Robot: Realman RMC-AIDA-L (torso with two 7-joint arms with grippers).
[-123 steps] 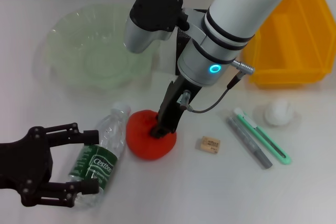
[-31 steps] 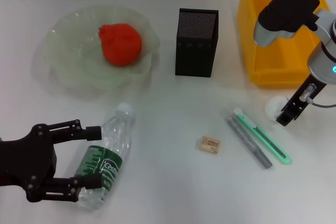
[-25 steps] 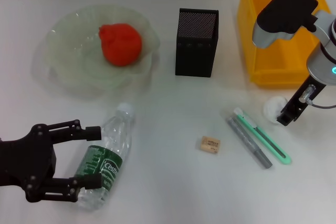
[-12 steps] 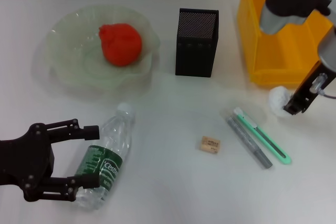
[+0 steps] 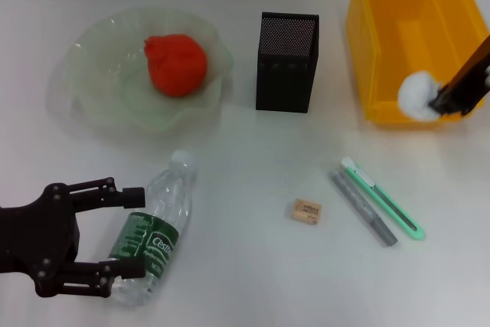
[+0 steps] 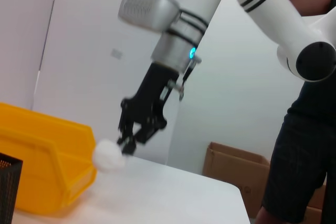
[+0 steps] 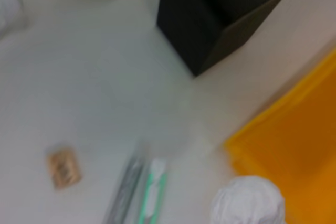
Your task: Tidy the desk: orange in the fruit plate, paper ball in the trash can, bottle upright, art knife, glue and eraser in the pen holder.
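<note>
At far right edge, my right tool (image 5: 442, 103) was cut off by the frame, arm mostly out of view, clamped on 1 paper ball (image 5: 416, 97) over the yellow bin's (image 5: 383, 51) front rim. Left tool (image 5: 126, 231) hovered spread wide high above 1 lying bottle (image 5: 149, 235). On the surface (image 5: 253, 281): 1 eraser (image 5: 306, 210), 1 knife (image 5: 383, 197), 1 glue pen (image 5: 363, 208), 1 holder (image 5: 286, 61). 1 orange (image 5: 176, 63) lay in the plate (image 5: 92, 97).
</note>
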